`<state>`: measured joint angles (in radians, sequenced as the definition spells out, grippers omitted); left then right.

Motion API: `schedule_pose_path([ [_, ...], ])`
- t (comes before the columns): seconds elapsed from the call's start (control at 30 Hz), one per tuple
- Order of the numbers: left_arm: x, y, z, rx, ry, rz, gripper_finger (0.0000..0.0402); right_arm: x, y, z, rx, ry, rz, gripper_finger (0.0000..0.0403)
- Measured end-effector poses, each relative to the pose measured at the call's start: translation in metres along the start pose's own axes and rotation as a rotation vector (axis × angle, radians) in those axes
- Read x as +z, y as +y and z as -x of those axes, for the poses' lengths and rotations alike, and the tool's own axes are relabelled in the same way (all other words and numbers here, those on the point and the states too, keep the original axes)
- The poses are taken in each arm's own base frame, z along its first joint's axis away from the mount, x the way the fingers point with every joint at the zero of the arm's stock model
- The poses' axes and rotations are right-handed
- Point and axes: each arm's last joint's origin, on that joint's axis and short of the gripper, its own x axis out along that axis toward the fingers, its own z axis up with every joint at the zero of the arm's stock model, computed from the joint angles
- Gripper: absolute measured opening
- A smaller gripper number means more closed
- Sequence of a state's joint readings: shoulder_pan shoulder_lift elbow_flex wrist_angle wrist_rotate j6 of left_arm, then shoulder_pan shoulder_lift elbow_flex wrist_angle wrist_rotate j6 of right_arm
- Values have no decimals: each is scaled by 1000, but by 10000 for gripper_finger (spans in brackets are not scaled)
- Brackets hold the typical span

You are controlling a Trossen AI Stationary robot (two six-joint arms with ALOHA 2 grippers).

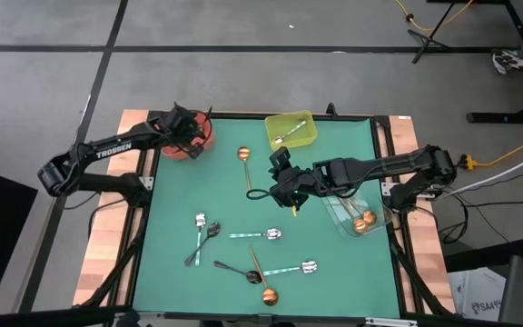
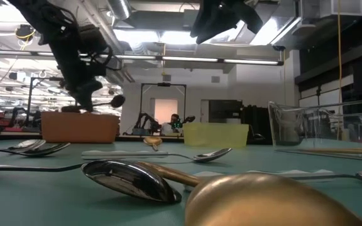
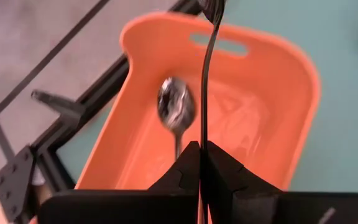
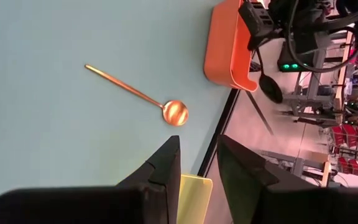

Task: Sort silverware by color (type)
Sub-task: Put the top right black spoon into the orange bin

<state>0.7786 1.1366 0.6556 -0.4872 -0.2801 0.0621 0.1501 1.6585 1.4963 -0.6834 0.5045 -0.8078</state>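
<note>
step: dropping black spoon (image 3: 211,68) | left end effector (image 3: 202,163) pinches its handle over red bin (image 3: 278,74), table's far-left corner | right end effector (image 4: 197,163) part spread, empty, mid-table | next: release into bin

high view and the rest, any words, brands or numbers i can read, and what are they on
"TROSSEN", white letters along the left arm in the high view.
A white box on the floor at the picture's lower right carries dark lettering, too small and cut off to read.
Nothing readable on the red bin, the yellow-green bin, the spoons, or in the low view's room behind the table.
</note>
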Motion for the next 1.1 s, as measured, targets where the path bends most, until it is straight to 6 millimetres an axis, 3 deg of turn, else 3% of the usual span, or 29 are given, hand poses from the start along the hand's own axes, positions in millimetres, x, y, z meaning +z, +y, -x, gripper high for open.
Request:
schedule_pose_path([
  [0.63, -9, 4, -1, 76, 97, -20, 4, 0, 0, 0, 1, 0, 0, 99],
  [1.1, -14, 17, -28, 56, 213, 44, 4, 2, 2, 0, 68, -70, 0, 99],
])
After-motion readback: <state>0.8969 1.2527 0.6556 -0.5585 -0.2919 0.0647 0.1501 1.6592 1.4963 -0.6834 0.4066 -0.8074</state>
